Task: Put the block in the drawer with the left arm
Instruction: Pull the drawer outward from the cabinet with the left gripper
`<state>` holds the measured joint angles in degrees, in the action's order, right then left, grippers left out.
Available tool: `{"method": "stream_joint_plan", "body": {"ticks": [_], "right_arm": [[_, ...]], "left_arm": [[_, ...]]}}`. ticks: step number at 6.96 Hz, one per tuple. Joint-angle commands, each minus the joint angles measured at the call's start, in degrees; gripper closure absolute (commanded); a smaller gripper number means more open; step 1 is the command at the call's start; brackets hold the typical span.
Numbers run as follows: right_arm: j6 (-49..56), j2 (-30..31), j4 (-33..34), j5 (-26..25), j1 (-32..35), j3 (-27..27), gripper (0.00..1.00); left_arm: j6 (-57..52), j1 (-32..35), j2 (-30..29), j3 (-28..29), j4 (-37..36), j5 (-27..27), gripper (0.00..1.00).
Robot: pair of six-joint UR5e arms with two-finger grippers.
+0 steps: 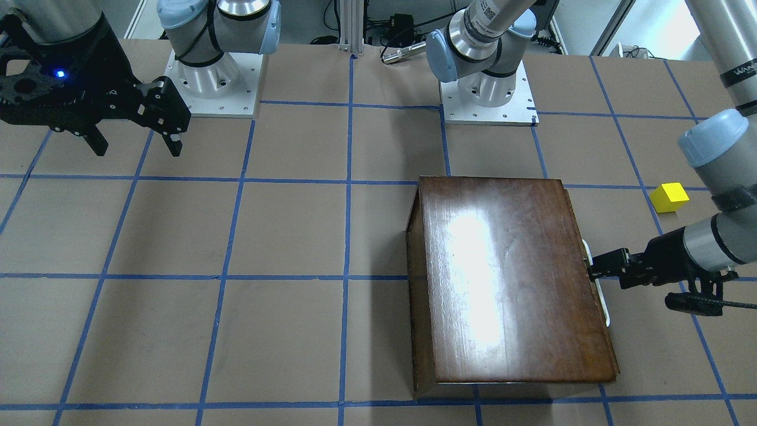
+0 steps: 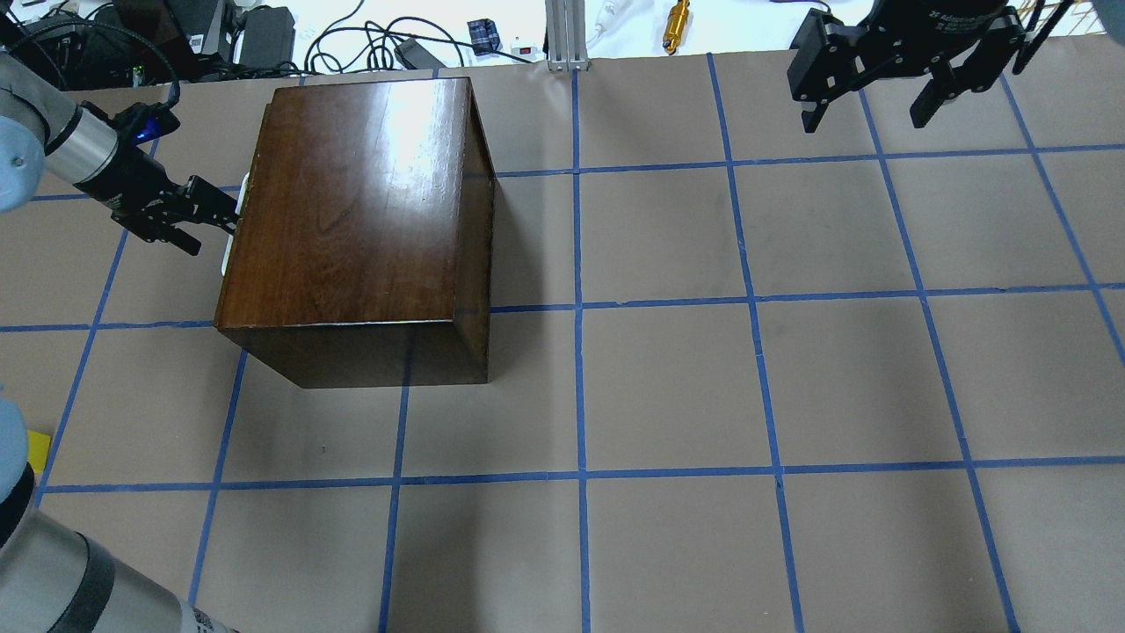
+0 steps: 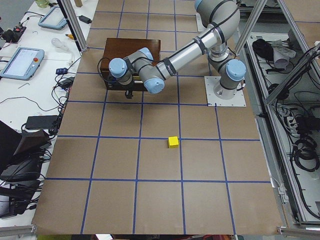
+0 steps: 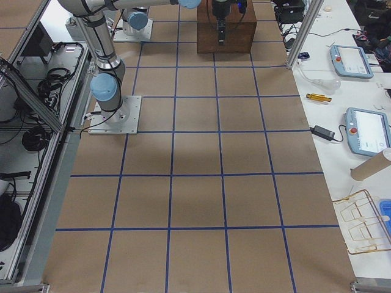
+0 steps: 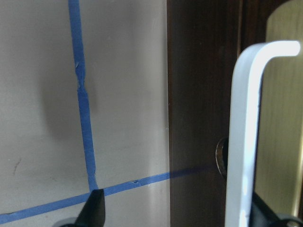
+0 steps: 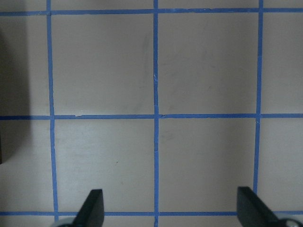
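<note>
Small yellow block [image 1: 669, 197] sits alone on the counter [image 1: 295, 236] at the right edge of the front view, apart from the dark wooden box [image 1: 508, 278]. Likely light, rigid, smooth; best pinched across two flat sides. Left hand [image 1: 591, 269] open around the drawer's white handle [image 5: 242, 142]. Right hand [image 1: 136, 139] open, upper left. Drawer front hidden from above; block nearly cut off overhead

one yellow block [image 1: 669, 197], one dark wooden box [image 1: 508, 278], one white handle [image 5: 246, 132], two grippers: left gripper [image 1: 592, 269], right gripper [image 1: 138, 151].
</note>
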<state>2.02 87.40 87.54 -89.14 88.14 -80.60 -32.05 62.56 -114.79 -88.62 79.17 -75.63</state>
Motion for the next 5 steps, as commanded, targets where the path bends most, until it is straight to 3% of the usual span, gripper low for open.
{"method": "stream_joint_plan", "body": {"ticks": [1, 5], "right_arm": [[0.0, 0.0, 0.0, -0.1, 0.0, 0.0, 0.0], [0.0, 0.0, 0.0, -0.1, 0.0, 0.0, 0.0]], "left_arm": [[-0.6, -0.3, 0.2, 0.1, -0.2, -0.6, 0.0], [-1.7, -2.2, 0.1, 0.2, -0.2, -0.6, 0.0]]}}
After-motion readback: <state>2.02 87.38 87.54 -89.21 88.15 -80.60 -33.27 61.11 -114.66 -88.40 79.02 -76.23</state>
